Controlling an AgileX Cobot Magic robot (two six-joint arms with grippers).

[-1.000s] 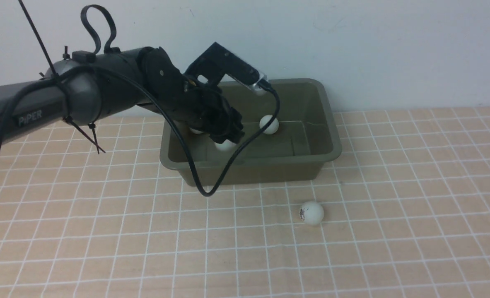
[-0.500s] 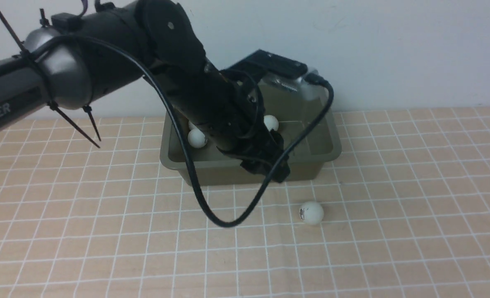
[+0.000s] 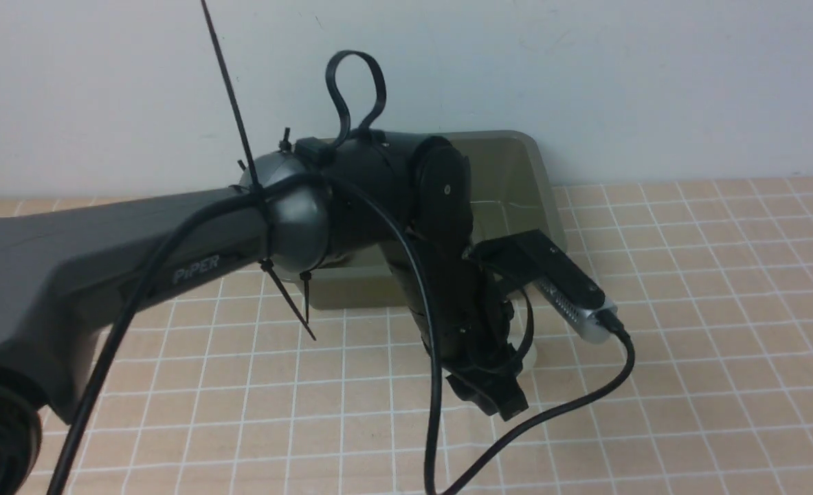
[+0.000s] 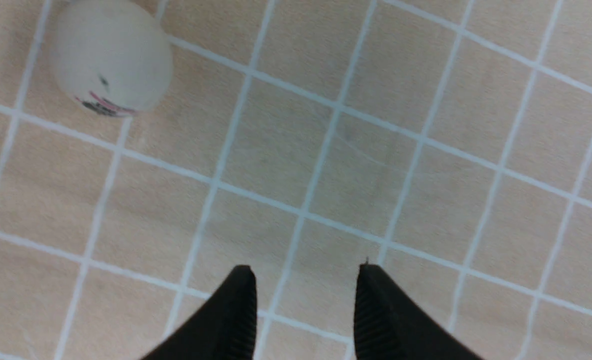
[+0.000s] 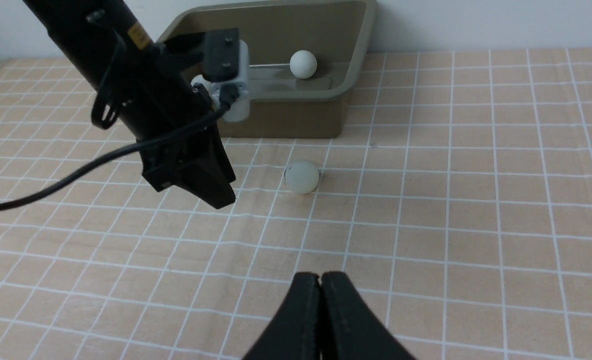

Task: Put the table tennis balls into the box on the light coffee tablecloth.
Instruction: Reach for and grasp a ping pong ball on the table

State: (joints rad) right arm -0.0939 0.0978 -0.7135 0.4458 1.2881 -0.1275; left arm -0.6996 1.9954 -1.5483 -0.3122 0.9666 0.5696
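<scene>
Above the light coffee tablecloth [image 3: 708,330] the left arm [image 3: 138,254] reaches forward and bends steeply down, the box [image 3: 509,172] just beyond its parted, empty left gripper [image 4: 303,272] and a table tennis ball [image 4: 110,57] near its tips; the right gripper [image 5: 321,276] is closed.

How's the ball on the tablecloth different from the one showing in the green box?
The loose ball lies on the tablecloth before the box; the boxed ball rests inside it. The loose ball shows dark print; the boxed ball looks plain. The open left gripper hovers near the loose ball, away from the boxed ball. Both are small, white, unheld.
</scene>
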